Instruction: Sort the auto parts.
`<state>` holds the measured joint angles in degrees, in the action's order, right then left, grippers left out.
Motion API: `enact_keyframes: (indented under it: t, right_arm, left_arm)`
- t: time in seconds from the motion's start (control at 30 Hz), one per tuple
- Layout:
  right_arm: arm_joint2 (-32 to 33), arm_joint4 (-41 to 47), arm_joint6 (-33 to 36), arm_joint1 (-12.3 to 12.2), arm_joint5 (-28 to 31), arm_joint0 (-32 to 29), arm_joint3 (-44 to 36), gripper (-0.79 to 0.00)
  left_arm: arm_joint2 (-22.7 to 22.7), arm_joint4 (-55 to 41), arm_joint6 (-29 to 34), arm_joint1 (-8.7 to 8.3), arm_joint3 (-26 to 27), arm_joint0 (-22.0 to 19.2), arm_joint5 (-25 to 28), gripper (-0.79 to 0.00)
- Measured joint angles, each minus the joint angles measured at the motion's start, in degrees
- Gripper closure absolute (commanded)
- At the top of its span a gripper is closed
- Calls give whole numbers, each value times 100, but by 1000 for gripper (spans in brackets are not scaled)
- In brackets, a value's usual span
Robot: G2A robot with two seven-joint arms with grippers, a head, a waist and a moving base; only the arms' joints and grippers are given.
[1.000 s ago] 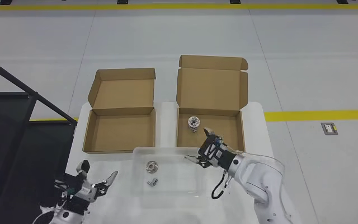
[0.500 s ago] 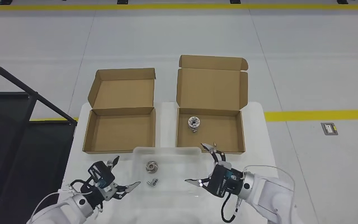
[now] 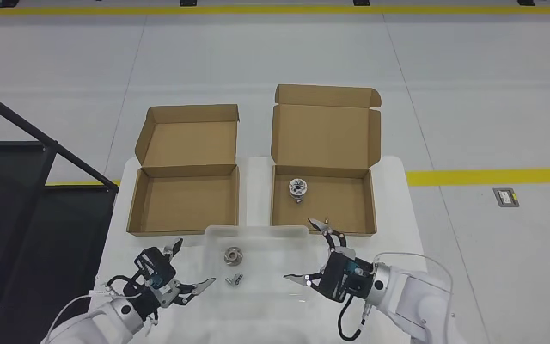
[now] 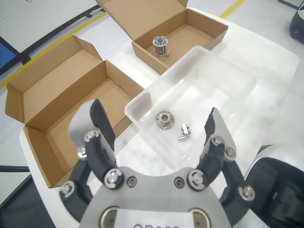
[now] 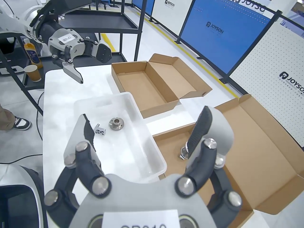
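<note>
A clear plastic tray [image 3: 258, 297] at the table's front holds a round metal flange [image 3: 233, 254] and a small metal bracket [image 3: 234, 279]. Behind it stand two open cardboard boxes. The left box [image 3: 185, 199] is empty; the right box [image 3: 331, 202] holds a cylindrical toothed part [image 3: 296, 187]. My left gripper [image 3: 196, 262] hangs open just left of the tray, with flange [image 4: 163, 119] and bracket [image 4: 184, 132] ahead of it. Over the tray's right end my right gripper [image 3: 299, 249] is open and holds nothing. One of its fingers [image 5: 201, 129] partly hides the toothed part [image 5: 182, 154].
A black metal rack [image 3: 34, 215] stands close to the table's left side. In the right wrist view a bottle [image 5: 32, 55] and a paper cup [image 5: 34, 73] sit on a black cart beyond the table. Bare white tabletop [image 3: 395, 193] lies right of the boxes.
The right gripper has drawn back from the right box's front to the tray's right end. The left gripper has moved right to the tray's left side. Both have kept still since half a second ago.
</note>
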<state>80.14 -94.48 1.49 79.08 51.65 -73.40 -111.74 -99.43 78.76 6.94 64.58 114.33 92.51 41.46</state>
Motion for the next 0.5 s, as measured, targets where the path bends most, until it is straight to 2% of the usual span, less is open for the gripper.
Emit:
enact_keyframes:
  t: [0.1,0.27,0.5]
  right_arm:
    - [0,0,0,0,0,0,0,-785]
    - [48,10,-147,-33,-47,-126,3,-785]
    - [606,-253,-1227,-215,362,-603,-266,-785]
  left_arm:
    - [139,87,159,-26,-80,-153,236,-785]
    - [329,198,625,-97,-235,-686,850,-785]
    - [639,66,1236,-196,-528,-1444,1650,-785]
